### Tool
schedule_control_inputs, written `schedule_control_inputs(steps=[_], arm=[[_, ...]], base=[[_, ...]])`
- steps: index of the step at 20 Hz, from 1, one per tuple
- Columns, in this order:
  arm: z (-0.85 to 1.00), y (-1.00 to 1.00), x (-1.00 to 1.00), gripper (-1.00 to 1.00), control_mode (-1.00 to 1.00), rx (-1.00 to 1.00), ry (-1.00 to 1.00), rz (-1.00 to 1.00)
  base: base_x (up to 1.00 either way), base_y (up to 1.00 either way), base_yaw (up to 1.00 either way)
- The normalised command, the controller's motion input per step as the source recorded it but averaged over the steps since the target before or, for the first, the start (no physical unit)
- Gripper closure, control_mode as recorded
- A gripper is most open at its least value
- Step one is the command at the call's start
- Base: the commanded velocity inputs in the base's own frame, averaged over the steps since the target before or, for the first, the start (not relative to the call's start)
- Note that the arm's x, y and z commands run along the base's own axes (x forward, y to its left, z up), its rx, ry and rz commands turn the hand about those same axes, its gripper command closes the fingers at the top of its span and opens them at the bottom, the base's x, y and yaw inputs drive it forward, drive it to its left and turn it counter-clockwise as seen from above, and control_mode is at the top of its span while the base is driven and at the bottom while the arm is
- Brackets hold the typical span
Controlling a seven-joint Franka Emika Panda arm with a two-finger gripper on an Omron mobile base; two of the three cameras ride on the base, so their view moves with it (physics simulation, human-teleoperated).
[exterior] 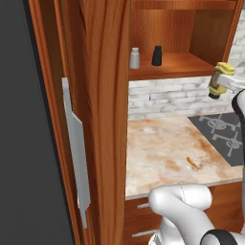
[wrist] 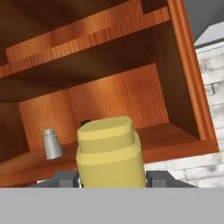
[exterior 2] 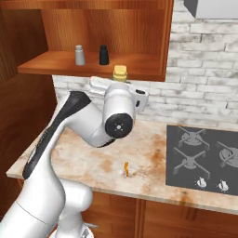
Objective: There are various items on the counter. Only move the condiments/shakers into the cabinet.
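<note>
Yellow-brown squeeze bottle (exterior: 220, 80) clamped in the claw (wrist: 112, 179), cap down, upside down. In the hand view the bottle (wrist: 110, 151) sits dead centre between the two dark finger tips (wrist: 65, 178), one pressed against each side, so definitely a grip and not just hovering.

Landmark for everything: the cabinet shelf (exterior: 186, 64), reddish-brown wood. Bottle held out in front of the shelf's front edge, base about level with that edge, body hanging a bit below it, not yet on the shelf. From the right base view, just the yellow base (exterior 2: 120, 72) poking up over the white wrist, right at the shelf lip (exterior 2: 93, 69).

Already on the shelf: grey shaker (exterior: 135, 58) with the lighter cap and black shaker (exterior: 156, 56), standing side by side, near each other but apart, both upright, toward the left part of the shelf. Same pair in the right base view, grey (exterior 2: 80, 55) left of black (exterior 2: 104, 55). Hand view has the grey one (wrist: 52, 143) off to the left of the held bottle, black one mostly hidden behind the bottle's base.

Well below the shelf, marbled counter (exterior: 158, 143) with a tiny orange stick (exterior: 191, 162) lying near the front edge. Cabinet door (exterior: 103, 119) swung open to the left of the shelf.
</note>
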Motion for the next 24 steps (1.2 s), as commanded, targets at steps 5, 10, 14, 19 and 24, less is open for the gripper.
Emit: schedule_control_inputs(steps=[5, 10, 14, 19, 24], arm=[[0.41, 0.01, -0.11, 1.00, -1.00, 0.01, -0.03, -0.03], [0.55, 0.00, -0.16, 1.00, -1.00, 0.02, -0.30, 0.00], [0.25, 0.03, 0.14, 1.00, -1.00, 0.00, -0.16, 0.00], [0.01, 0.07, 0.33, 1.00, -1.00, 0.00, 0.00, 0.00], [0.00, 0.21, 0.44, 1.00, -1.00, 0.00, 0.00, 0.00]], base=[[0.00, 0.00, 0.00], [0.00, 0.00, 0.00], [0.00, 0.00, 0.00], [0.00, 0.00, 0.00], [0.00, 0.00, 0.00]])
